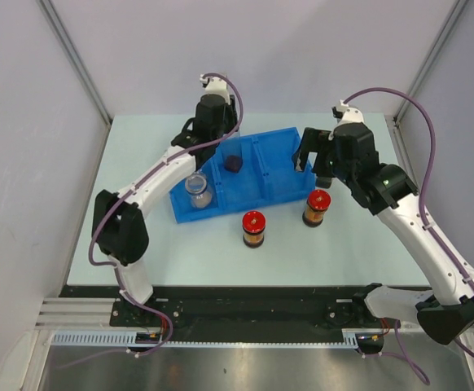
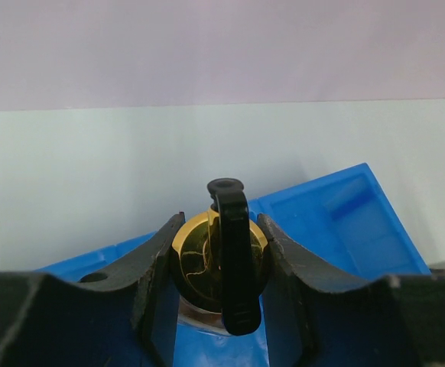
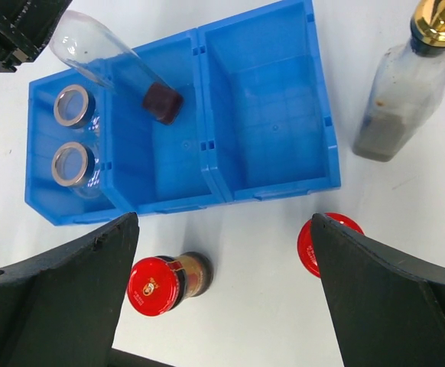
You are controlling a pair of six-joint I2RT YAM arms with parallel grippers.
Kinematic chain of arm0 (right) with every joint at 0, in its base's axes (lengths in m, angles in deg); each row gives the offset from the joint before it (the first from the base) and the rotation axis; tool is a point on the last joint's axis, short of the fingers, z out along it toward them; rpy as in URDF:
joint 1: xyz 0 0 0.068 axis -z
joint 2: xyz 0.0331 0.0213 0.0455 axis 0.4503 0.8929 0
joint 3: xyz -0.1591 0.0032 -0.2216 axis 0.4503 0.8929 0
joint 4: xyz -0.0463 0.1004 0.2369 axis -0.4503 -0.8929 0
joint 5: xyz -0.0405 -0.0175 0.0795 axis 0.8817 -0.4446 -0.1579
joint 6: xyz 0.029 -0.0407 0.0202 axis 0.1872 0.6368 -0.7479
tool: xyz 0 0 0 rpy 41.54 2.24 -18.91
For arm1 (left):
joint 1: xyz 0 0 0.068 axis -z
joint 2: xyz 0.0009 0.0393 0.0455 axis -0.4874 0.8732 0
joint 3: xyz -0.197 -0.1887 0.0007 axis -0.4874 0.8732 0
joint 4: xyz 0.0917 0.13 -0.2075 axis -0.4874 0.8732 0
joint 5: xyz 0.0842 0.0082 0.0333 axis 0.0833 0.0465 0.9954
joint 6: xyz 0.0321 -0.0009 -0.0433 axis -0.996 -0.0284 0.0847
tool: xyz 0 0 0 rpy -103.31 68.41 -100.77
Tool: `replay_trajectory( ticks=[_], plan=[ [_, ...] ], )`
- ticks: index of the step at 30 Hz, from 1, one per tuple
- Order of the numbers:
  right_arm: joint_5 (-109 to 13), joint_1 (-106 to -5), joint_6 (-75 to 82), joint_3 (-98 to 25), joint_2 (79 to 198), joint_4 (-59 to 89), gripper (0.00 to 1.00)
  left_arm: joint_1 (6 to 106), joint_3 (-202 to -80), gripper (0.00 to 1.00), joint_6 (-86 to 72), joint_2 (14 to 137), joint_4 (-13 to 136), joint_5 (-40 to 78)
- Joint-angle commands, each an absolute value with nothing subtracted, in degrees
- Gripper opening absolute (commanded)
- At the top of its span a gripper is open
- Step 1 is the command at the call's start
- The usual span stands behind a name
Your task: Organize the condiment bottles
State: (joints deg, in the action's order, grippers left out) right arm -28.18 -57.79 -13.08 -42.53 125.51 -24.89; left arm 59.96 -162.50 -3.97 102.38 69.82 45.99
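Note:
My left gripper (image 1: 214,122) (image 2: 219,229) is shut on the gold spout (image 2: 199,256) of a tall clear bottle (image 1: 230,155) (image 3: 108,57). It holds the bottle tilted, with the dark bottom down in the middle compartment of the blue tray (image 1: 274,177) (image 3: 268,99). Two short clear jars (image 1: 197,189) (image 3: 72,134) stand in the left compartment. Two red-lidded jars (image 1: 253,228) (image 1: 317,208) stand on the table in front of the tray. In the right wrist view one (image 3: 161,284) is clear and the other (image 3: 314,245) is partly behind a finger. My right gripper (image 1: 312,156) (image 3: 224,245) is open above them. The second tall bottle (image 3: 402,95) stands to the right of the tray.
The tray's right compartment (image 3: 264,115) holds nothing. The table (image 1: 139,236) is pale, with grey walls on three sides and a black rail (image 1: 253,305) along its near edge.

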Motion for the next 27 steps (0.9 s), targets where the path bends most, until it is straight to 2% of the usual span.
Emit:
replay_trajectory(
  ticks=[1,11,12,13,15,16,18,20,21,24,27],
  plan=[
    [-29.1,-56.4,-12.0,-42.4,124.7,-25.0,1.00,59.1,-165.5,0.00,-1.5,103.1,59.9,43.6],
    [-29.5,-54.6,-11.9,-42.3,125.5,-25.0,1.00,58.6,-164.2,0.01,-3.2,106.8,58.8,43.2],
    [-29.3,-54.4,-11.9,-42.3,125.6,-25.0,1.00,58.6,-163.8,0.05,-3.3,106.8,58.3,43.0],
    [-29.3,-54.2,-11.9,-42.2,125.5,-25.0,0.99,58.7,-162.8,0.15,-3.8,106.6,57.7,42.9],
    [-29.3,-53.8,-11.9,-42.3,125.5,-25.4,1.00,58.7,-162.2,0.22,-3.9,106.6,57.3,43.0],
    [-29.3,-53.6,-11.9,-42.3,125.5,-25.4,1.00,58.6,-161.8,0.28,-4.0,106.7,57.3,43.1],
    [-29.3,-53.3,-11.8,-42.2,125.5,-25.6,1.00,58.7,-161.6,0.33,-4.1,106.8,57.3,43.1],
    [-29.3,-53.0,-11.9,-42.2,125.4,-25.8,1.00,58.7,-160.7,0.47,-4.2,106.5,56.9,43.1],
    [-29.4,-53.0,-11.9,-42.2,125.4,-25.8,1.00,58.7,-160.3,0.61,-4.2,106.2,56.4,43.2],
    [-29.4,-52.7,-11.9,-42.2,125.2,-26.1,1.00,58.8,-158.8,0.86,-4.3,105.1,55.7,43.2],
    [-29.2,-52.6,-12.3,-42.1,124.8,-26.5,1.00,59.0,-158.2,0.98,-5.3,104.3,55.7,43.3]
  ],
)
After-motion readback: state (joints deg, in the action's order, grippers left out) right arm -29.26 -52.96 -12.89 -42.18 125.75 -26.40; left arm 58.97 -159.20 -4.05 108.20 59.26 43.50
